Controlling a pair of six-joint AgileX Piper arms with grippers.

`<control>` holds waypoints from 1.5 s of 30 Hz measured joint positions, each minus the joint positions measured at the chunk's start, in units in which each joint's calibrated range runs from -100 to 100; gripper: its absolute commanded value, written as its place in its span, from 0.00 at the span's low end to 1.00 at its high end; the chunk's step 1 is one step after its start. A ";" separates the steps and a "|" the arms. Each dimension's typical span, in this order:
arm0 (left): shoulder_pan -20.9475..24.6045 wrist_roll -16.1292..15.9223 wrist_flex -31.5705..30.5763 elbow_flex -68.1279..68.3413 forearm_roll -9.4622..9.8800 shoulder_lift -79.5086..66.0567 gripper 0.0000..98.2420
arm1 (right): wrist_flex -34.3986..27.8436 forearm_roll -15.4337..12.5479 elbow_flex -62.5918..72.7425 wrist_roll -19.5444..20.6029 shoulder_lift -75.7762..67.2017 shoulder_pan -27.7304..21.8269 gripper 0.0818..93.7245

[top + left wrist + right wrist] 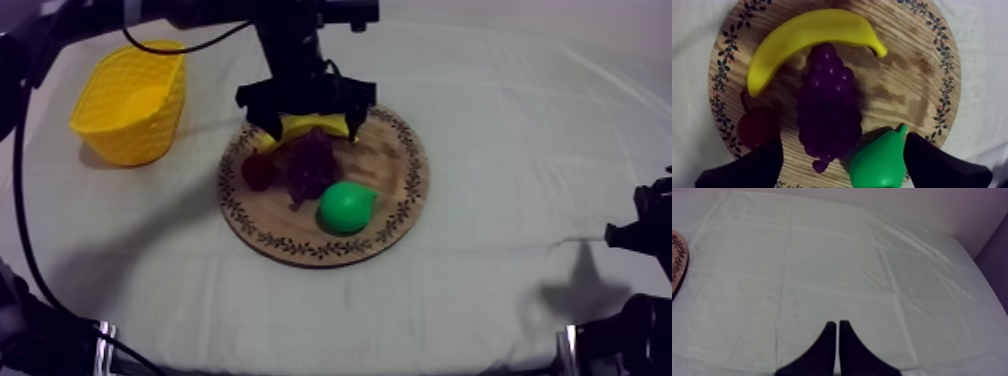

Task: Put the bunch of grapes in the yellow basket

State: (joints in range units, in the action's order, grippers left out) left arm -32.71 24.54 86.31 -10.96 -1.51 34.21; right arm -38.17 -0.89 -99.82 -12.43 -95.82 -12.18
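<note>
Cloth-covered table (520, 120): dark purple, knobbly grapes (829, 107) on board (912, 75), left jaws apart above; right jaws together.

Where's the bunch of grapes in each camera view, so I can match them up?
Top view: the grapes lie in the middle of the board, between the small red fruit and the pear.
Left wrist view: the grapes lie under the banana's curve, ahead of my open left fingers.
Right wrist view: a sliver of the board's rim beside the cloth.
Shared landmark: the board's patterned rim.
</note>
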 measured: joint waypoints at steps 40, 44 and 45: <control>-0.01 -0.62 8.18 -9.36 -0.44 15.24 0.62 | 0.00 0.00 0.00 0.00 0.00 0.00 0.00; -0.01 -0.51 8.18 -9.36 -0.43 15.24 0.49 | 0.00 0.00 0.00 0.00 0.00 0.00 0.00; -0.01 -0.48 8.18 -9.36 -0.43 15.24 0.47 | 0.00 0.00 0.00 0.00 0.00 0.00 0.00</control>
State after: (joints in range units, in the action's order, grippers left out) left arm -32.72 24.06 94.49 -20.31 -1.94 49.45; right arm -38.17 -0.89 -99.82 -12.43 -95.82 -12.18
